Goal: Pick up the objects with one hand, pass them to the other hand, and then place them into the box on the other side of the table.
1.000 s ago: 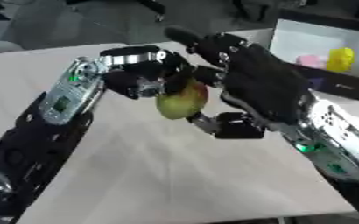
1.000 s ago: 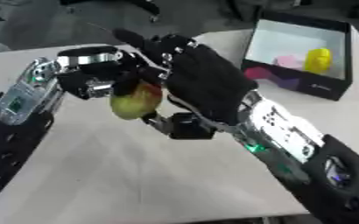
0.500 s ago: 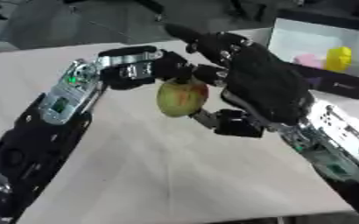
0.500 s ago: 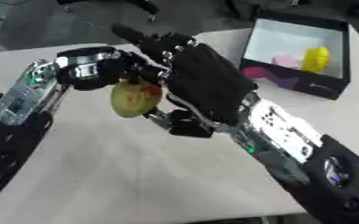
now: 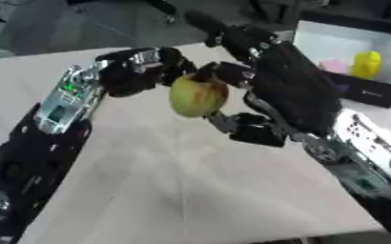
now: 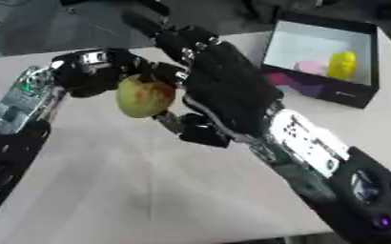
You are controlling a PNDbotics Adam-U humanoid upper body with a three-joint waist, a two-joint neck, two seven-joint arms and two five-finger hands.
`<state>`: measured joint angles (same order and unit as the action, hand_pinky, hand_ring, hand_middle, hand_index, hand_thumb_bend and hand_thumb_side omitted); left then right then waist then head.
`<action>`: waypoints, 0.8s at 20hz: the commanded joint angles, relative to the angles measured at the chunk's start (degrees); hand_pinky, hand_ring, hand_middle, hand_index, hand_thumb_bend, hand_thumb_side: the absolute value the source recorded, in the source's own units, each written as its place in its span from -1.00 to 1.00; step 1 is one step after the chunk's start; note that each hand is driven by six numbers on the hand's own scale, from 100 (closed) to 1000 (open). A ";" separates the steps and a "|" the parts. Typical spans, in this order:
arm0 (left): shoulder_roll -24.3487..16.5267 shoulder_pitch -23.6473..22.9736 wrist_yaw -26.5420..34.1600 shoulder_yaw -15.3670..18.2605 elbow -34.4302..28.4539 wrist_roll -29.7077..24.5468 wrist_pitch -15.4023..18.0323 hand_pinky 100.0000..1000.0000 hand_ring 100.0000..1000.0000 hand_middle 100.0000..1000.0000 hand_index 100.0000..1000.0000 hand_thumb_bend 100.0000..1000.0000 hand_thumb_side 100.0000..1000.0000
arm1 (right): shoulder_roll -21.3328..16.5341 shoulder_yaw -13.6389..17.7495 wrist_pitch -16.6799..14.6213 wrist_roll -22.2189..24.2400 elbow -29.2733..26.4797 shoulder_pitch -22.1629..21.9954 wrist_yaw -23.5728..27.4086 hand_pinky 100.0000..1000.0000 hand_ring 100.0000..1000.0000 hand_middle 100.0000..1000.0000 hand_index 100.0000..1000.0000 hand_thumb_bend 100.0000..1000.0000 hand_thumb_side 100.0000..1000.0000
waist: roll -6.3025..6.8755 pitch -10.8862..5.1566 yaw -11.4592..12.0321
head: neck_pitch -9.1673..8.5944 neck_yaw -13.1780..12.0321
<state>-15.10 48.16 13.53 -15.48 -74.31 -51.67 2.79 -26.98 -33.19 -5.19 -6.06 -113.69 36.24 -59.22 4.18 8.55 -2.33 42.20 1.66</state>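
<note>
Above the bare table (image 5: pixel 190 190), right hand (image 5: pixel 291 88) pinches the apple (image 5: pixel 198 96); left hand (image 5: pixel 140 71) curls beside it.

Robot test bench in a lab or office. A plain pale table (image 5: pixel 174 190) is seen under the hands, a black box (image 6: pixel 332 57) of coloured toys right of the right hand (image 6: pixel 224 90), and dark grey floor beyond.

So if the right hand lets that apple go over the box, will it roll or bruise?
The apple looks round and smooth, so it would probably roll until it meets the box wall or the yellow piece. It looks stiff; a low release from the right hand seems safer against bruising.
</note>
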 commanded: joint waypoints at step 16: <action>-18.47 -5.58 17.09 15.30 -12.78 17.82 8.16 0.39 0.27 0.29 0.48 -1.00 0.81 | -18.27 16.68 22.80 -3.12 10.36 -13.22 1.28 0.19 0.38 1.00 -0.60 -1.00 -0.70 | 0.86 -1.42 3.56 | -1.48 14.50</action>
<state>-30.23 41.94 27.76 -2.64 -84.08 -35.48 10.57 -42.37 -19.58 14.61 -8.41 -105.32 22.48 -58.43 5.27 8.03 1.67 41.60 14.60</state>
